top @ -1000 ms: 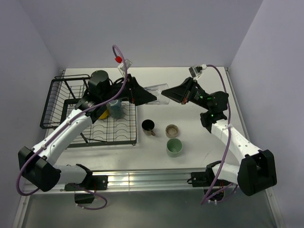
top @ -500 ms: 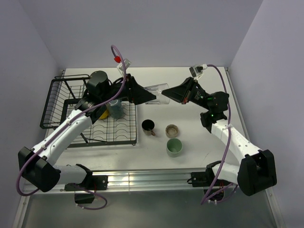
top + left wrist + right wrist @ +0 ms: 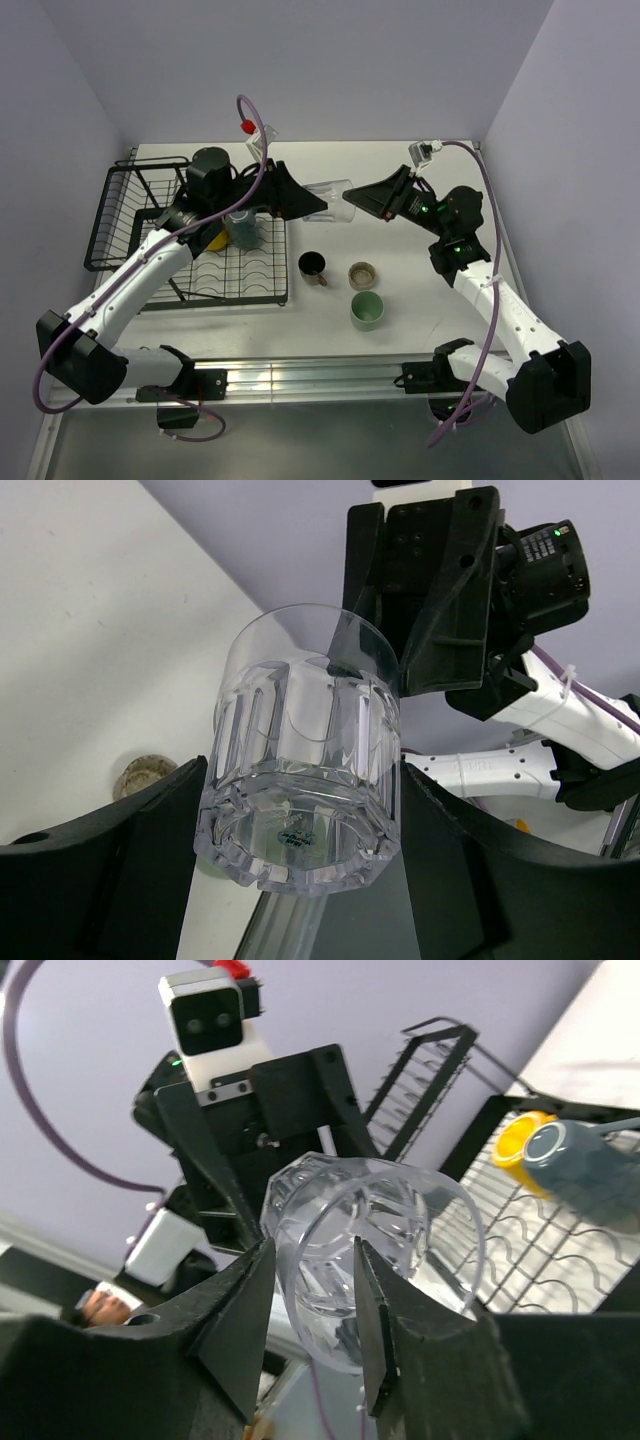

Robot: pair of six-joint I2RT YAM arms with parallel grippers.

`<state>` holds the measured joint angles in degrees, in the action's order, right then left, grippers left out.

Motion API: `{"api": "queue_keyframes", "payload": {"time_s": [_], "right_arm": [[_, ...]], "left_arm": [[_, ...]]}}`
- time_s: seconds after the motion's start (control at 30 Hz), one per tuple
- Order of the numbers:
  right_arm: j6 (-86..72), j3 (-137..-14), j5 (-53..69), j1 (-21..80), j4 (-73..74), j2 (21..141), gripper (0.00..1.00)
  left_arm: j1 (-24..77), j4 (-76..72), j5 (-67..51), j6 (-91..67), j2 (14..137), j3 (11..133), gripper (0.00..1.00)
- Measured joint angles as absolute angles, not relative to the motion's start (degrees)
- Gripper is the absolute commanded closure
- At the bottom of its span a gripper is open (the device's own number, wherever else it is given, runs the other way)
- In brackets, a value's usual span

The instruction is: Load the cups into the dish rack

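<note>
**Handover made: the glass passes from right gripper to left, in mid-air.**

The right gripper (image 3: 315, 1295) has just let go, and its fingers now stand apart on either side of the rim wall of the clear glass (image 3: 330, 197). The left gripper (image 3: 300, 200) has narrowed onto the base and is clamped there. It holds the glass sideways above the table's far middle, just off the right edge of the dish rack (image 3: 130, 215). The carry now falls to the left arm, though the right fingers should back off the rim first. The grey mug (image 3: 241, 228) and yellow mug (image 3: 215, 238) take the grid's far right, and its near rows look free.
</note>
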<state>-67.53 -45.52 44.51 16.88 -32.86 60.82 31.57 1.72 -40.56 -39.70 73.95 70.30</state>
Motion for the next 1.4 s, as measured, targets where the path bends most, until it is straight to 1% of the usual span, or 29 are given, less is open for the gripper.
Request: {"api": "queue_keyframes", "payload": {"time_s": [0.17, 0.33, 0.43, 0.57, 0.73, 0.9, 1.07, 1.4], "right_arm": [[-63.7, -46.6, 41.9, 16.9, -27.0, 59.3, 0.49], [-60.9, -46.7, 38.9, 16.9, -21.6, 58.4, 0.48], [-57.8, -47.1, 34.5, 16.6, -14.9, 57.5, 0.48], [-53.3, -48.7, 27.6, 16.4, -4.9, 56.5, 0.48], [-48.5, -51.5, 21.3, 16.4, 3.5, 55.3, 0.47], [-45.8, -52.5, 18.3, 16.4, 7.0, 55.0, 0.47], [-44.8, -52.5, 18.0, 16.4, 8.6, 55.3, 0.47], [-43.8, -52.5, 18.0, 16.4, 8.6, 55.8, 0.47]], "left_arm": [[31.2, 5.5, -39.1, -38.5, 73.8, 72.1, 1.00], [29.0, 9.9, -38.5, -37.1, 73.3, 73.5, 1.00], [27.2, 14.1, -37.1, -35.8, 73.3, 76.0, 1.00], [25.7, 23.1, -30.7, -32.1, 74.1, 83.6, 1.00], [25.7, 32.1, -20.2, -27.6, 77.8, 91.5, 1.00], [25.7, 39.7, -12.0, -24.5, 84.2, 92.0, 1.00], [25.7, 45.1, -6.4, -22.9, 90.5, 91.8, 1.00], [25.7, 46.7, -1.9, -21.8, 94.4, 91.3, 1.00]]}}
